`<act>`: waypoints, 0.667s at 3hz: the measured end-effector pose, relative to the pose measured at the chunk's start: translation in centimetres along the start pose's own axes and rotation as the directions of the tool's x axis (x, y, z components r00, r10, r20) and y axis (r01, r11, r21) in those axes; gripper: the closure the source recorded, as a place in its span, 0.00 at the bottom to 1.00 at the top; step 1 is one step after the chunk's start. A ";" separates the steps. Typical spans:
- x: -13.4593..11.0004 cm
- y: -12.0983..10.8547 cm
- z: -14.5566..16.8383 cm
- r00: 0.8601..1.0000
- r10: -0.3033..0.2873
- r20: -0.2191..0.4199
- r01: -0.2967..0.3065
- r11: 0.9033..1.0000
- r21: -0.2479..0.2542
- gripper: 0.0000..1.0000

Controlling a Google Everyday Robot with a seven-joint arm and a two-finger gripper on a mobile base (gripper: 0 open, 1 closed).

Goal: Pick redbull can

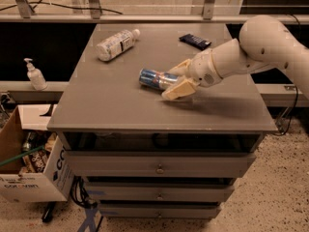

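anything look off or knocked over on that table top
Two things lie on their sides rather than upright: the redbull can mid-way across the table, with the gripper at its right end, jaws apart, and the white bottle at back left. No spill or damage shows.

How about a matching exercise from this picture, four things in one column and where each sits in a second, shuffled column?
Things:
1. redbull can
2. white bottle
3. dark wrapper
4. gripper

Places:
A. lying flat at the back right of the tabletop
B. open at one end of the can, a finger on each side of it
C. lying on its side near the middle of the tabletop
D. lying on its side at the back left of the tabletop

Pairs: 1-C, 2-D, 3-A, 4-B
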State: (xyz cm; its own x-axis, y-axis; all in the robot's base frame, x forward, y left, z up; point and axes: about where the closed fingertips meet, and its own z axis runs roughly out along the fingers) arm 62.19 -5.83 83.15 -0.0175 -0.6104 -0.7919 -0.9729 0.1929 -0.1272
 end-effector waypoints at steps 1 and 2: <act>0.4 0.2 0.0 1.000 -0.004 0.007 0.004 1.000 -0.001 0.64; 0.1 0.3 -0.2 1.000 -0.010 0.020 0.010 1.000 0.000 0.87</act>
State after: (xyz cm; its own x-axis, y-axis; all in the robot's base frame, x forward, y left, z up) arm 61.88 -6.04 83.15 -0.0031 -0.5966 -0.8025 -0.9731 0.1868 -0.1351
